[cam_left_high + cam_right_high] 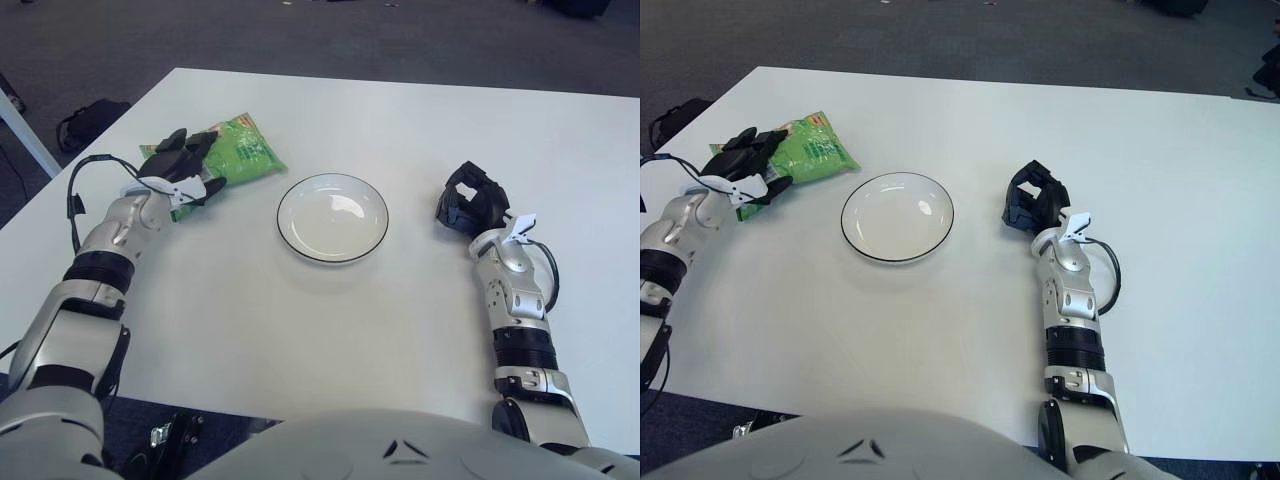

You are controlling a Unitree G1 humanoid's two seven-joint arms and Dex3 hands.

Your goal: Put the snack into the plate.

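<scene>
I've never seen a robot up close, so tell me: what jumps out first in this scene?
The bright green snack bag stands out at the far left of the white table, with the robot's left hand open at its near end. Just to its right, mid-table, sits an empty white plate with a dark rim. The right hand shows to the plate's right, fingers curled and holding nothing.

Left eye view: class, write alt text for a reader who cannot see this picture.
The left robot hand rests open on a green snack bag on a white table, just left of an empty white plate. The right robot hand shows to the right of the plate, curled and holding nothing.
</scene>
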